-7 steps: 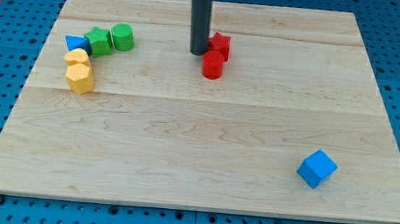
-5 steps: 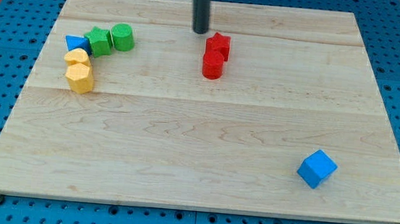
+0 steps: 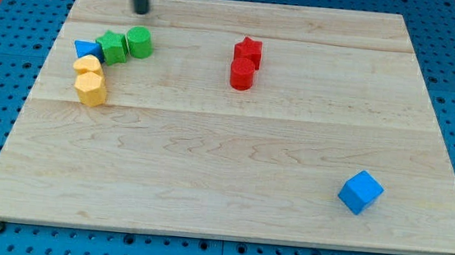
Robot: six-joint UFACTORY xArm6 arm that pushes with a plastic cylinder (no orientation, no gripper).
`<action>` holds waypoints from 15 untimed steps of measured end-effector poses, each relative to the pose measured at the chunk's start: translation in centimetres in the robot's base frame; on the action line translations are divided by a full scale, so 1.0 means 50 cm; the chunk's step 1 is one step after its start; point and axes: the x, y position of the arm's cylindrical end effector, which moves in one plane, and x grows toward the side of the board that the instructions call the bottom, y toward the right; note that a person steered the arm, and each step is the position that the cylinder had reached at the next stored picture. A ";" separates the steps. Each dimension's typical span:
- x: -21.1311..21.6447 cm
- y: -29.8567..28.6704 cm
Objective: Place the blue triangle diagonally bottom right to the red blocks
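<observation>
Blue triangle point(image 3: 86, 49): small, judged light and rigid; lodged left of the green star point(image 3: 112, 47), touching it. To be pushed from its left face. My tip point(image 3: 141, 10), gripperless, sits above-right, apart.

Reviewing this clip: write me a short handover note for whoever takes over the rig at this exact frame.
My tip is near the board's top edge, just above the green blocks, touching nothing.
The blue triangle sits at the view's left, wedged between the green blocks and the yellow blocks.
The red blocks, a star above a cylinder, sit at top centre.
Done: nothing; the triangle is not yet pushed.
Left: free the triangle from the cluster and push it across to the lower right of the red pair.
</observation>
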 end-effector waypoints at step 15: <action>0.242 0.285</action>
